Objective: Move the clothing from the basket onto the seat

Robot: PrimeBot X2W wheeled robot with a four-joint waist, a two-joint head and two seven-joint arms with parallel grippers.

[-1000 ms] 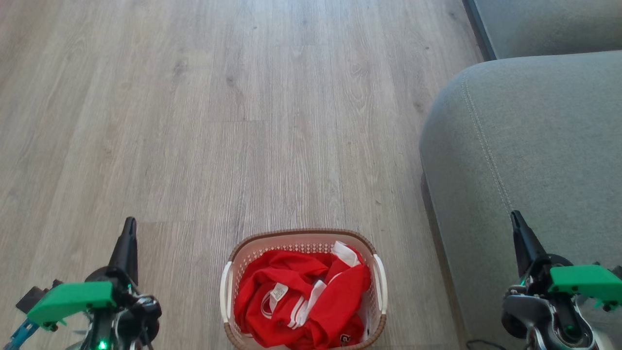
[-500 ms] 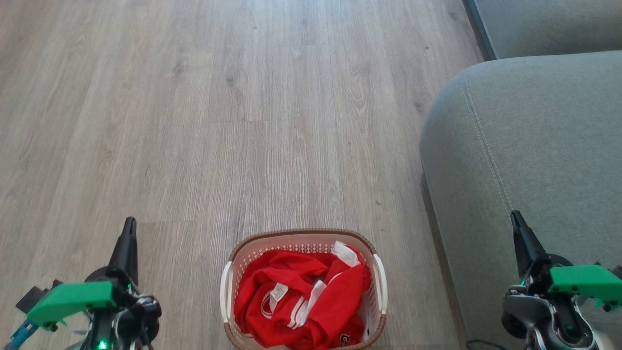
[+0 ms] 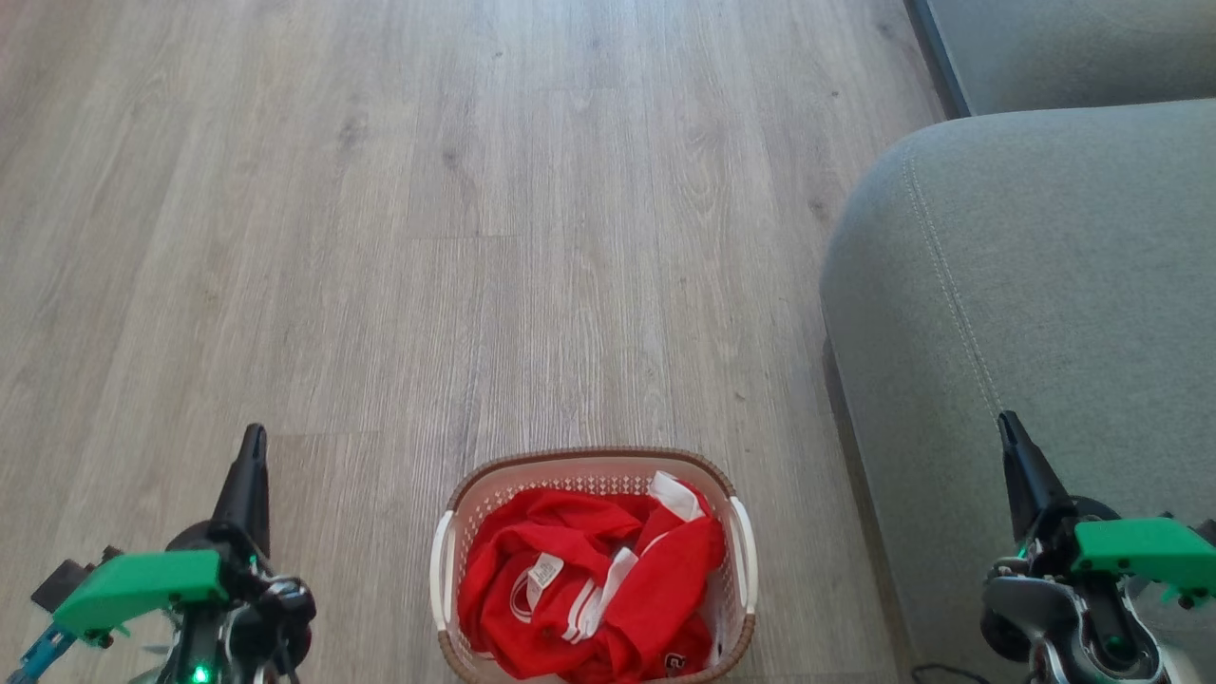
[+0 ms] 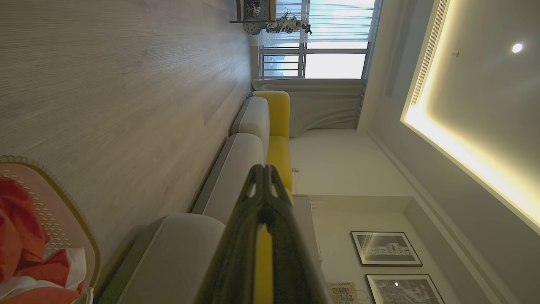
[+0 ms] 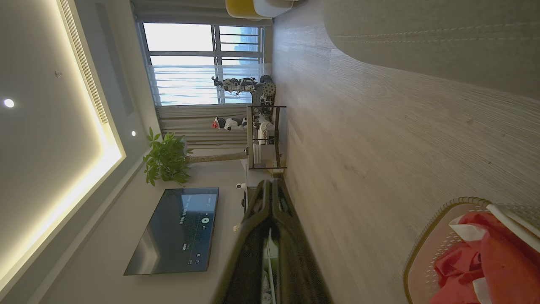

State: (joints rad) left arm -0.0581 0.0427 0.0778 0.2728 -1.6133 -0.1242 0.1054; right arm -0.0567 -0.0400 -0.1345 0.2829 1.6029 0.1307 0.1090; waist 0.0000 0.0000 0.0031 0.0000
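Red clothing [image 3: 589,579] with white stripes is bunched up inside the basket [image 3: 589,454], and a small white label [image 3: 544,570] shows on top of the heap. The basket sits on the wood floor [image 3: 475,237] right in front of me, low in the middle of my head view.

My left tool [image 3: 253,446] hangs off to the left of the basket, well apart from it, with its fingers pressed together on nothing. My right tool [image 3: 1011,437] is out on the other side and shows against the seat [image 3: 1045,285], and it's closed up on nothing too. Both wrist views show the two dark fingers meeting at the tips.

That grey seat is near the basket's right side with a strip of floor between them, and a pale stitched seam runs along its rounded edge.

Further off, my left wrist view shows yellow cushions [image 4: 278,126] and a curtained window [image 4: 333,63]. My right wrist view catches a wall TV [image 5: 177,230] and a potted plant [image 5: 166,158].
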